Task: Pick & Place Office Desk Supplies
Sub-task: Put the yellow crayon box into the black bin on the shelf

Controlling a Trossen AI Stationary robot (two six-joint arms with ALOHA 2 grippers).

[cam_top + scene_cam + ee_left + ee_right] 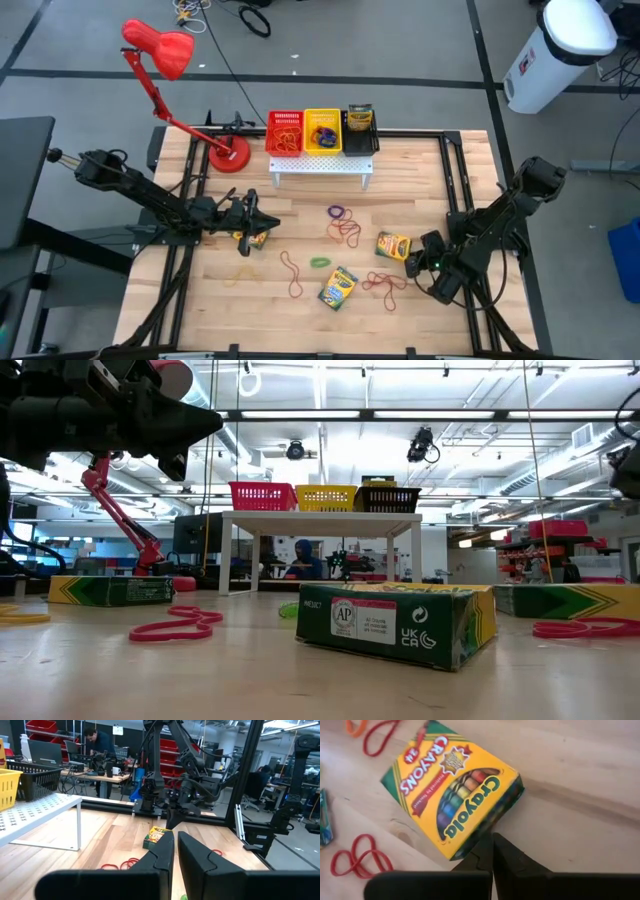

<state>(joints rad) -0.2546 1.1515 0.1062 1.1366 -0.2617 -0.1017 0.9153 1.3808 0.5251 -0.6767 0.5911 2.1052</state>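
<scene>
Right pincer (492, 840) clenched empty, fingertips meeting just beside a crayon box (454, 795) lying flat on the bench (430, 170); left pincer (262, 229) near-closed, grasping nothing visible, above another crayon box (256, 240).

A red desk lamp (160, 50) stands with its round base (229, 155) on the back left part of the wooden desk (300, 190), and its head reaches out past the desk edge. Beside it a white perforated rack (318, 165) carries three small baskets in a row: a red basket (284, 131), a yellow basket (322, 130) and a black basket (361, 135). On the floor beyond the desk, at the right, stands a white bin (555, 50). In the room behind, a person (100, 742) bends over a workbench.
</scene>
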